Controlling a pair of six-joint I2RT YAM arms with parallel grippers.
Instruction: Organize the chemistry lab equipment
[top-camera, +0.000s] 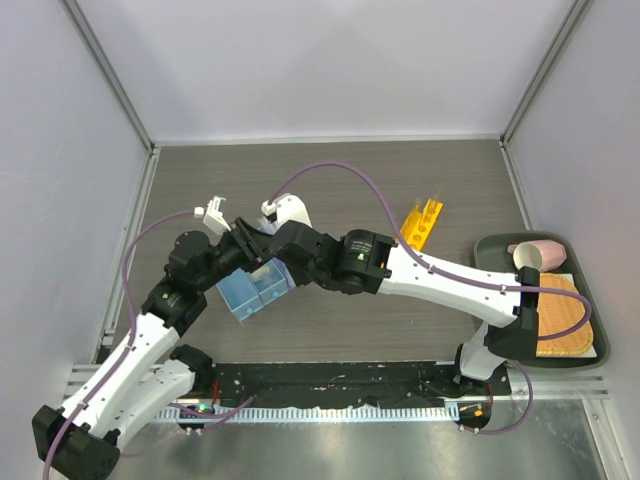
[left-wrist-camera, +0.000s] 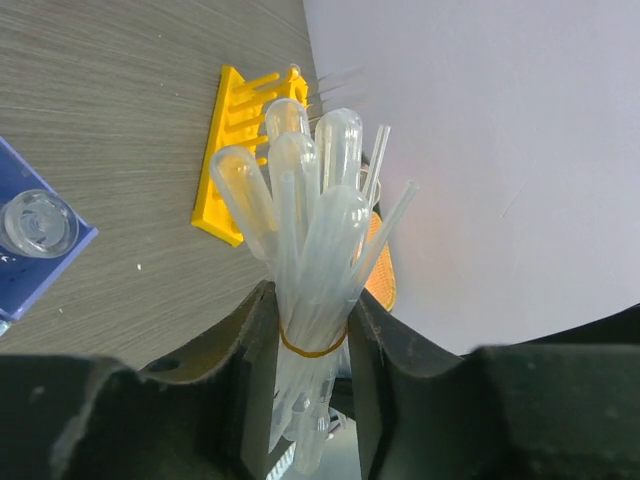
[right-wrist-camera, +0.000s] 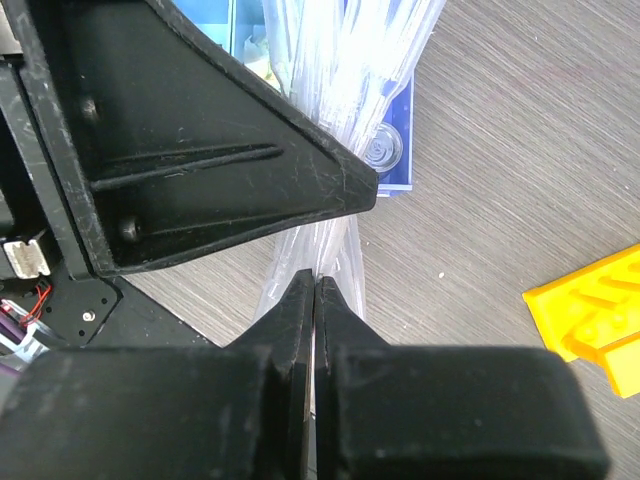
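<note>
My left gripper is shut on a bundle of clear droppers and thin tubes bound by a yellow rubber band and held above the table. My right gripper meets it from the other side, shut on the clear wrap at the bundle's lower end. Both grippers meet above a blue box. A tiny clear beaker sits in that box and also shows in the right wrist view. The yellow rack lies on the table to the right.
A dark green tray at the right edge holds a pink cup and an orange woven mat. White walls enclose the table on three sides. The black mounting rail runs along the near edge.
</note>
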